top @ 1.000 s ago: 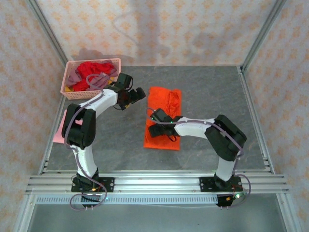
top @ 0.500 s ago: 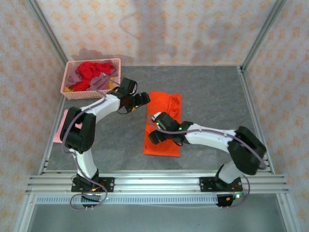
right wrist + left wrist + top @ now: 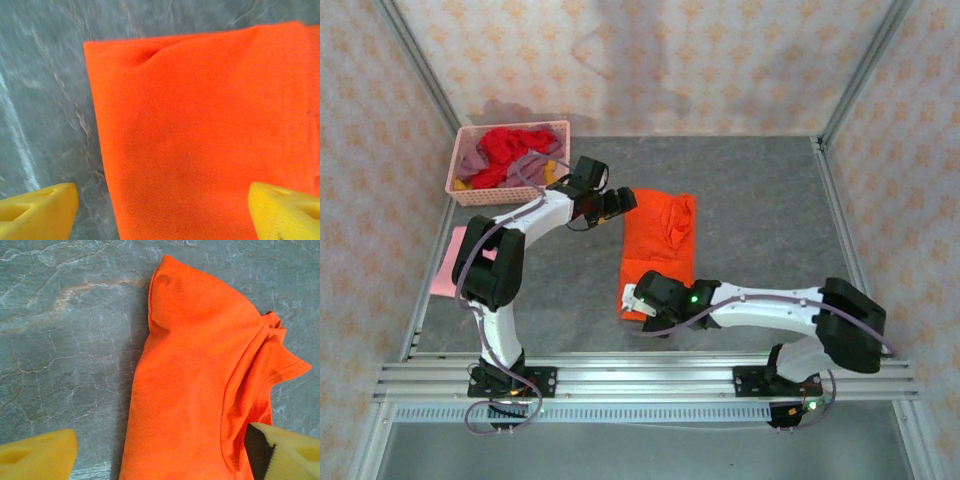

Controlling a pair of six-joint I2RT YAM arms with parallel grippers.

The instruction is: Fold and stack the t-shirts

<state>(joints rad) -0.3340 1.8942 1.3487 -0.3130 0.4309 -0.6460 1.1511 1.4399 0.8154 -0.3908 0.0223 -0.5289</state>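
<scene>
On the table [image 3: 760, 200] the orange t-shirt [image 3: 662, 245] lies in a strip, with left gripper [image 3: 623, 200] and right gripper [image 3: 635, 298] over its left-side corners, jaws spread, empty. Pinching one layer only, I reckon, would undo the fold.

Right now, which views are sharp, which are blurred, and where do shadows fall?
Right wrist: motion-blurred, veins of the grey marbled table smeared, weave of the bright orange cloth t-shirt soft. Left wrist: sharp, weave and veins both crisp, no glare. Top external: evenly lit, faint shadows on the patterned back wall.
</scene>
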